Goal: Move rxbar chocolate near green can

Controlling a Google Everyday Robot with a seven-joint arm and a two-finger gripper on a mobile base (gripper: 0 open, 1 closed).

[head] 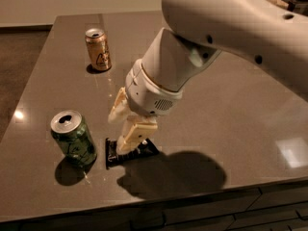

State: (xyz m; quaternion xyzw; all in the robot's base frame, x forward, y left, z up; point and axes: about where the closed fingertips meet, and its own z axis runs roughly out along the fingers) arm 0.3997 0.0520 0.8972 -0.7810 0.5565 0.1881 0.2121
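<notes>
Resting flat on the dark grey polished bench [240, 129], the rxbar chocolate [145, 150] (a small flat rectangular bar in a shiny black wrapper) lies close to the front edge, toward the front-left corner. Its left end sits just beside the green can [73, 139], a green metal drink can with pale swirling marks and a silver top, which stands on its base. A narrow strip of bare bench shows between the two, so they are not touching.

The end effector [118, 135], a cream two-finger unit on the thick white arm [183, 66], is positioned over the left half of the bar and points down toward the bench. Its state is released: the two fingers [134, 134] are spread apart. One finger ends above the bench behind the bar; the other reaches down to the top face of the wrapper (whether it presses on the wrapper cannot be told).

A gold-tan metal drink can [98, 49] stands upright toward the far-left corner, well apart from both items. The arm casts a broad dark shadow [178, 174] on the bench beside the bar, along the front edge.
</notes>
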